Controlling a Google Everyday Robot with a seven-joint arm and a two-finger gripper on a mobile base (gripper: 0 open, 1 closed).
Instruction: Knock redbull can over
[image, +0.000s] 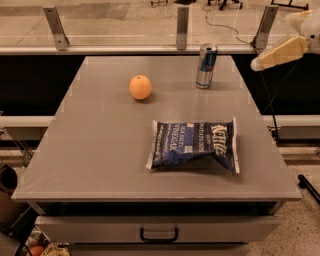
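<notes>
Nearest the viewer, a drawer with a dark handle (159, 234) sits under the grey table (100, 150). On the near-right part of the top lies a dark blue chip bag (195, 145), flat, with its long side running left to right. Farther back and left of centre rests an orange (140, 87), well apart from the bag. The redbull can (206, 65) stands upright near the far edge, right of centre and apart from the orange. The gripper (272, 55) hangs off the table's far right corner, above the tabletop, its cream tip pointing left toward the can but not touching it. Whether it is apart or together cannot be told. Beyond the far edge runs a rail on metal posts (182, 27).

Likely hazards:
- Contact low on the can would probably slide it upright rather than tip it.
- A sweep too high would pass over the silver top.
- A hard strike leftward could roll the can into the orange or off the far edge.
</notes>
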